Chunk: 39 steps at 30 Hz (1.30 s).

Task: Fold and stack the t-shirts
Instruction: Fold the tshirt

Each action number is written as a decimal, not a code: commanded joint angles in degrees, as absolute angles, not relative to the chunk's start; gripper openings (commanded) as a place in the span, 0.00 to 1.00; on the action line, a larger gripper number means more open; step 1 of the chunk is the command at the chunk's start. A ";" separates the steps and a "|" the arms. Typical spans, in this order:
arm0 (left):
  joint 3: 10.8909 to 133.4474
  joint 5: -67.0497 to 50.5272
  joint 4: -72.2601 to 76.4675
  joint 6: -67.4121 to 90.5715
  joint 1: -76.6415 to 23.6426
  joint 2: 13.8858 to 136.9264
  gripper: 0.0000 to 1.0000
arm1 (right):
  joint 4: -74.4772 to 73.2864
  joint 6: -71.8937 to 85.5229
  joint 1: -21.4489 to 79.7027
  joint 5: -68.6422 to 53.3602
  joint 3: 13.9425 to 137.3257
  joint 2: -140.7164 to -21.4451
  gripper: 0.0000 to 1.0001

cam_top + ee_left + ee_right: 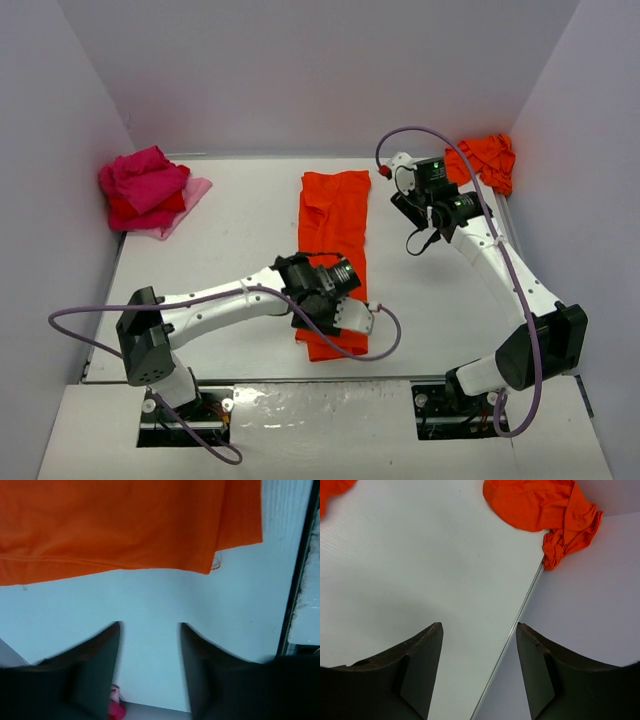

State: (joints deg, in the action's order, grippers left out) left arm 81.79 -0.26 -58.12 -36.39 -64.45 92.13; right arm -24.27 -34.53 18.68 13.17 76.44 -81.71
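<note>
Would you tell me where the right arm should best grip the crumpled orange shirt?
Probably the bunched, twisted end of the crumpled orange shirt, coming from the table side with the right gripper: that knot offers bulk to pinch, and the wall blocks the far side.

An orange t-shirt is lying flat across the top of the view, its stitched hem running along the lower edge. At its right corner the cloth is doubling over itself, and a small pale label is peeking out beneath. The white table is showing bare below it. The left gripper is hovering over that bare patch, its two dark fingers standing apart with nothing between them. A scrap of magenta cloth is showing beside the left finger. A dark strip is edging the table at right.
</note>
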 commanded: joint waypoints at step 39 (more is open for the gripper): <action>79.78 -7.91 -44.91 -27.13 -74.36 109.84 0.63 | -22.65 -33.28 15.21 13.89 70.46 -77.52 0.61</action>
